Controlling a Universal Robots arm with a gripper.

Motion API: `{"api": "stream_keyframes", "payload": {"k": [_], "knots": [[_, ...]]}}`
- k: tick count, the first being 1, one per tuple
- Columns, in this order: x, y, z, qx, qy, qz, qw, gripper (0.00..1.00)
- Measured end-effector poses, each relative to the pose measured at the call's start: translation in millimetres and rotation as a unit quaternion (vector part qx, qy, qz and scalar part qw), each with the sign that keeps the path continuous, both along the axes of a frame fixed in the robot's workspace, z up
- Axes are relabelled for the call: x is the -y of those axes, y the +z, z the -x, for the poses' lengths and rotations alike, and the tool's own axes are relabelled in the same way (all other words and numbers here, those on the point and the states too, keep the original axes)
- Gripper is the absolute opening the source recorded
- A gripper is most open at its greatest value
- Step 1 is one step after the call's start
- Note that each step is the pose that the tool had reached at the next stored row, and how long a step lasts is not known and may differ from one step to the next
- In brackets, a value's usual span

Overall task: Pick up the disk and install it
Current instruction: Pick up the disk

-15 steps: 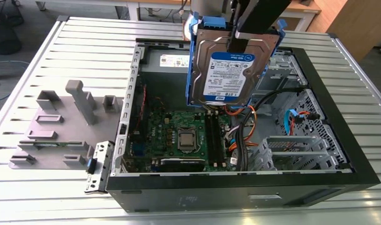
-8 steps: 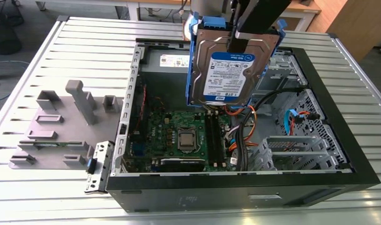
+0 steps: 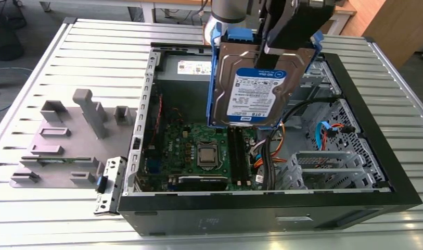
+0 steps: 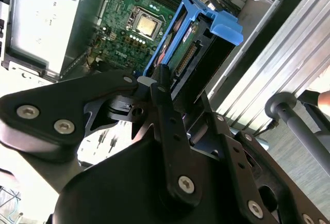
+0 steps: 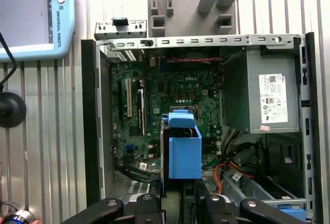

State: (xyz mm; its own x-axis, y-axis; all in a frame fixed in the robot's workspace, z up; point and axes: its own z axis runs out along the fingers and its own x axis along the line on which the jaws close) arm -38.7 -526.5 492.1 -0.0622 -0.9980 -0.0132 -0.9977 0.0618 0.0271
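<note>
My gripper is clamped on the top end of the disk, holding it upright above the open computer case, at about one o'clock from the processor, high enough, I judge, to clear the cables.
</note>
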Motion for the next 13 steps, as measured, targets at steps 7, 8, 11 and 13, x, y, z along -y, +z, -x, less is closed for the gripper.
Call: {"api": "stream_keyframes", "payload": {"k": [7,8,11,13], "knots": [[23.9,-0.1,0.0,0.0,0.0,-0.0001,1.0,0.35],[27.6,0.0,0.0,0.0,0.0,0.0001,1.0,0.35],[37.4,-0.1,0.0,0.0,0.0,0.0001,1.0,0.35],[38.3,-0.1,0.1,0.0,0.0,0.0001,1.0,0.35]]}}
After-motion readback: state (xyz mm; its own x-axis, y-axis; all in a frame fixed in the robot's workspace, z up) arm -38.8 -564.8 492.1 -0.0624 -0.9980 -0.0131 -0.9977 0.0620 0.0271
